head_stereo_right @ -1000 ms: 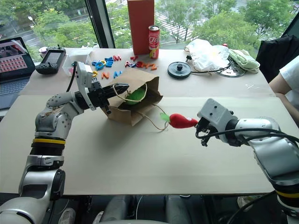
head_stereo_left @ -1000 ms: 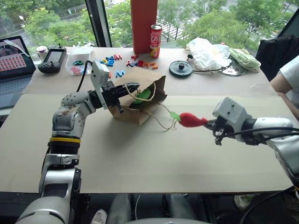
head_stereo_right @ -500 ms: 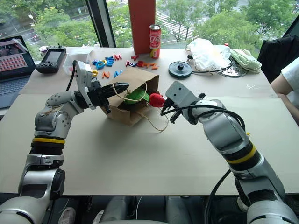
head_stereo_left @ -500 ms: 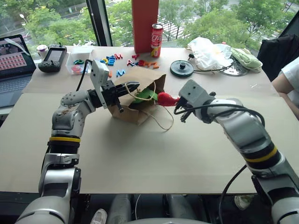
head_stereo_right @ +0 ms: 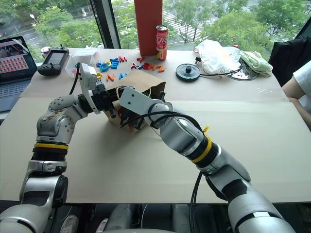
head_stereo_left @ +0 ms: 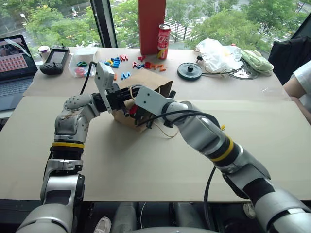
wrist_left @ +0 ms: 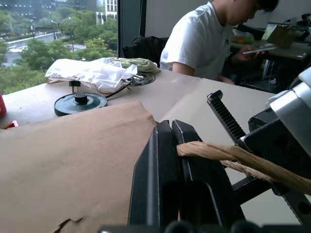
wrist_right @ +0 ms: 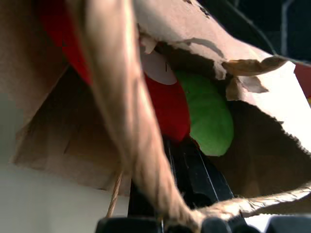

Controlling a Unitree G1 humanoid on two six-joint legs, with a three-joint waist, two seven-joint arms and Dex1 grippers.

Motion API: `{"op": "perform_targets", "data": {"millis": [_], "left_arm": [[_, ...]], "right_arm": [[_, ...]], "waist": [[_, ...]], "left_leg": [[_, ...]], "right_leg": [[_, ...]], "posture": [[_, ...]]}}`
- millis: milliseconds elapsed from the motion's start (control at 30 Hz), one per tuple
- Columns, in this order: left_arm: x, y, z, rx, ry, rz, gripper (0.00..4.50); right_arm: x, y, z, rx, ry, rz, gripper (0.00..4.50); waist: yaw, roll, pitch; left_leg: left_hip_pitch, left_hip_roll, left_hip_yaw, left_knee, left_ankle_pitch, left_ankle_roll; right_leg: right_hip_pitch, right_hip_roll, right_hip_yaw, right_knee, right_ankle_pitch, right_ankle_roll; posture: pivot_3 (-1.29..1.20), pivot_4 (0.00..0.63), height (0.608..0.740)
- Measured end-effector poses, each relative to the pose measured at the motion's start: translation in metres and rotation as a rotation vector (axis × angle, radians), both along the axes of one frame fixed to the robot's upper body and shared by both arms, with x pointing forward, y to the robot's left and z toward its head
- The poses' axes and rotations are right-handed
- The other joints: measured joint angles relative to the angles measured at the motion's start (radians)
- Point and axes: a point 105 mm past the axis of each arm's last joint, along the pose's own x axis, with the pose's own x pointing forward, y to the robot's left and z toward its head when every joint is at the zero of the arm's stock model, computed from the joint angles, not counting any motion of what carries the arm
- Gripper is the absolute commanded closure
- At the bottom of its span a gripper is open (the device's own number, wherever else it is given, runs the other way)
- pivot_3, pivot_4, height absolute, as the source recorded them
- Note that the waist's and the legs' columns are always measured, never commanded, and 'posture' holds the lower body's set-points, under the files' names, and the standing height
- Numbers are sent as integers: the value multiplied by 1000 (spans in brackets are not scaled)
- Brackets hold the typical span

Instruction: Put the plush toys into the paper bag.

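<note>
Right gripper at the paper bag's mouth with the red toy

My right gripper (wrist_right: 182, 160) pinches the red chili toy (wrist_right: 167, 104) inside the paper bag (head_stereo_left: 153, 82), centre-left of the head view, beside the green toy (wrist_right: 206, 114). My left gripper (wrist_left: 171, 145) is clamped on a twine handle (wrist_left: 228, 158).

two plush toys (wrist_right: 167, 104), one paper bag (head_stereo_left: 153, 83)

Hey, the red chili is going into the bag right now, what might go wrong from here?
A twine handle hangs across the right gripper; withdrawing could snag it and drag the paper bag. The red chili toy sits near the torn mouth, beside the green toy, and might roll out. The left gripper pinches only twine, which may slip.
</note>
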Motion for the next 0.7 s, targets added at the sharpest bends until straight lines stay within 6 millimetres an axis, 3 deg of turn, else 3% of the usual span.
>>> {"op": "perform_targets", "data": {"millis": [200,533,700], "left_arm": [[0,0,0,1,1,-1,4485],[0,-1,-1,2,2,-5,4485],[0,0,-1,3,2,-3,4485]], "right_arm": [[6,-17,1,87,43,-59,1523],[-5,-43,-13,157,170,-92,1523],[-18,-52,-41,167,290,-101,1523]], "waist": [[-5,0,0],[-6,0,0],[-5,0,0]], "left_leg": [[0,1,0,0,0,0],[0,1,0,0,0,0],[0,1,0,0,0,0]], "right_leg": [[0,1,0,0,0,0],[0,1,0,0,0,0],[0,1,0,-1,0,0]], "posture": [[0,150,739],[0,150,739],[0,150,739]]}}
